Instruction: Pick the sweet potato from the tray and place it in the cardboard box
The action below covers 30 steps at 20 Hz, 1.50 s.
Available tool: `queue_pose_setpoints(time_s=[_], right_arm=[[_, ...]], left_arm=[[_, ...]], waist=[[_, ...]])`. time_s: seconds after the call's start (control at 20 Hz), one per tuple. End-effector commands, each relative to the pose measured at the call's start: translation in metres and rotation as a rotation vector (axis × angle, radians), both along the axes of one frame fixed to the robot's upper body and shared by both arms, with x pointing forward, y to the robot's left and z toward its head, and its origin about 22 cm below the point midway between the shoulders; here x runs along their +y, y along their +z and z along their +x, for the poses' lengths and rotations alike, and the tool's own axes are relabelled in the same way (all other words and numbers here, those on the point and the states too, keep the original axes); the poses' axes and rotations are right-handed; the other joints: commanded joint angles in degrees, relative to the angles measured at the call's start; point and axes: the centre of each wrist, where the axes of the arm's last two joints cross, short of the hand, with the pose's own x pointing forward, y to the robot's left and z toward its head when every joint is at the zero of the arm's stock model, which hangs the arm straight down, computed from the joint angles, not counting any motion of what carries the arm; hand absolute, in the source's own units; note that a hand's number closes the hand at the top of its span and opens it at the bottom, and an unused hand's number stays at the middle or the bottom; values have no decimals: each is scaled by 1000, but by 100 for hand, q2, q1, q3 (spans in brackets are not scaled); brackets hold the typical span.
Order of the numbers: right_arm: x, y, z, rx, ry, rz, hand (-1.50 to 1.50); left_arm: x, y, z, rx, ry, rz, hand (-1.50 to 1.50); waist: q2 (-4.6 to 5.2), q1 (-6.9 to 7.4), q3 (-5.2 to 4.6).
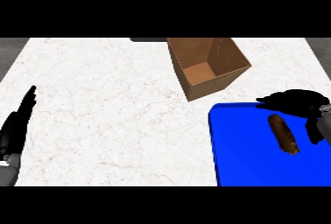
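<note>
The sweet potato lies on the blue tray, in the right part of it, with its long side running from the far end toward the near end and slightly to the right. Nothing holds it. The tray sits at the near right corner of the white marble counter and runs out of the view at the right and at the bottom.

The right hand is over the far right edge of the tray, just beyond the far end of the sweet potato. Its fingers are spread and point to the left, and they are curled around nothing. The thumb or one finger hangs down at the right side of the sweet potato, near it, but I cannot tell if it touches.

The cardboard box stands on the counter just beyond the far left corner of the tray, near it but apart. It is open and tilted, so its opening faces the view and the brown inside is visible. Between the sweet potato and the box there is only the bare blue surface of the tray and a small strip of the white counter.

The left hand rests at the left edge of the view, fingers straight and pointing up, well apart from the tray and the box.
</note>
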Motion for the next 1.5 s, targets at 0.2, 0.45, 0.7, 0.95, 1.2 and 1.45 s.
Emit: queue_pose_setpoints(time_s=[0.2, 0.45, 0.7, 0.95, 1.2, 1.45], right_arm=[[12, 9, -19, 65, 68, 71, -150], [19, -8, -35, 77, 53, 26, -150], [25, 2, -30, 38, 3, -91, -150], [35, -44, -46, 48, 4, -104, -150], [5, -46, -38, -151, 70, -19, 150], [10, -53, -30, -233, 104, 6, 150]], left_arm=[[0, -13, -13, 6, 18, 10, 0], [-6, 12, 5, 6, 2, 5, 0], [11, 9, 7, -3, -1, 0, 0], [13, 6, 5, 0, 13, 3, 0], [6, -2, -4, -13, -1, -8, 0], [-3, 0, 10, -7, -3, 11, 0]], waist=[[-12, -36, -1], [-8, -34, 2], [1, -20, -1], [5, -7, 2], [14, 14, 6], [24, 12, 6]])
